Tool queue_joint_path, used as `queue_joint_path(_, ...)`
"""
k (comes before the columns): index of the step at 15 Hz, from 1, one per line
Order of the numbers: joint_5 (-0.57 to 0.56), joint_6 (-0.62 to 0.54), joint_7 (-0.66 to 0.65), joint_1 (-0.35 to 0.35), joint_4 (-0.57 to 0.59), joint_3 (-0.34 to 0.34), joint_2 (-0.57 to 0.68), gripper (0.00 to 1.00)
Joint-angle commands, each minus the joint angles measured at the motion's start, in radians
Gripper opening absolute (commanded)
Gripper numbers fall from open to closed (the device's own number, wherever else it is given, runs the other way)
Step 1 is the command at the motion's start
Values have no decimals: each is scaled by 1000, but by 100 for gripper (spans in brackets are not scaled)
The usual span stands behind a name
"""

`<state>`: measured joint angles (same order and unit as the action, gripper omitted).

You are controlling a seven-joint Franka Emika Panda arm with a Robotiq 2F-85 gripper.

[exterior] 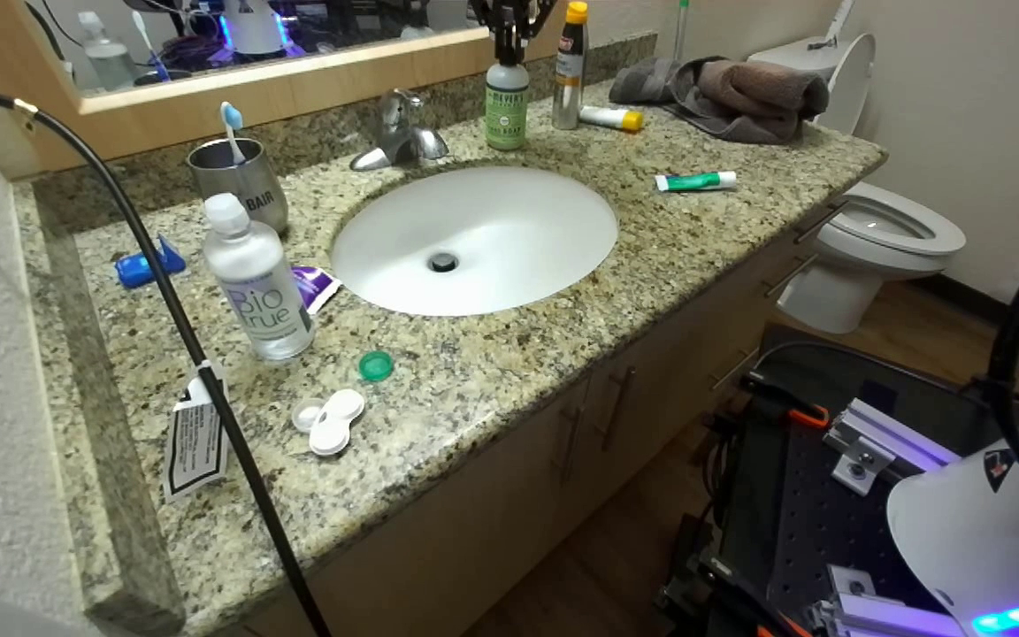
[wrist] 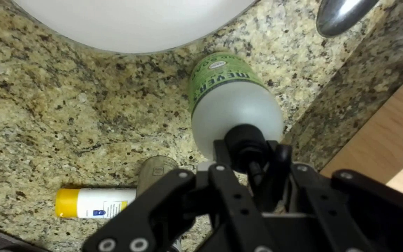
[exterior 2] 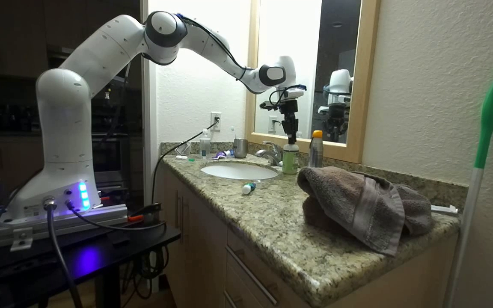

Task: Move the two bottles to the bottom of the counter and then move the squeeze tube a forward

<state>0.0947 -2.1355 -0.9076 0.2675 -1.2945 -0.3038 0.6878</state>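
Observation:
The soap bottle [exterior: 507,108] with a green label stands upright behind the sink on the granite counter [exterior: 678,234]. Its black pump collar [wrist: 247,140] lies between the fingers of my gripper [wrist: 247,150], which is shut on it from above. In an exterior view the gripper [exterior 2: 291,132] points straight down onto the bottle top. Close by stands the slim dark bottle [exterior: 570,80] with a yellow-orange cap; the wrist view shows it partly behind my finger. A green squeeze tube [exterior: 695,181] with a white cap lies on the counter, right of the sink in that view.
A white tube with a yellow cap [wrist: 96,203] lies beside the slim bottle. The faucet [exterior: 399,133], mirror frame [exterior 2: 357,145] and backsplash are near the gripper. A crumpled towel [exterior 2: 357,201] covers one counter end. The clear bottle [exterior: 257,283] and metal cup [exterior: 249,181] stand across the sink.

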Motion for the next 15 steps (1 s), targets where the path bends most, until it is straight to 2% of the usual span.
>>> queue_joint_path(1, 66, -61, 18, 21, -8, 24, -29, 8)
queue_joint_path(3, 88, -103, 49, 14, -11, 32, -37, 8)
queue_joint_path(6, 31, -122, 102, -32, -12, 22, -36, 8)
queue_joint_path(8, 2, -88, 148, -62, -25, 25, -31, 8)
queue_joint_path(10, -37, -7, 234, -68, -82, 14, -96, 8)
queue_joint_path(11, -68, 40, 283, -64, -118, -3, -146, 8)
queue_joint_path(15, -217, 140, 369, -60, -133, -95, -231, 8)
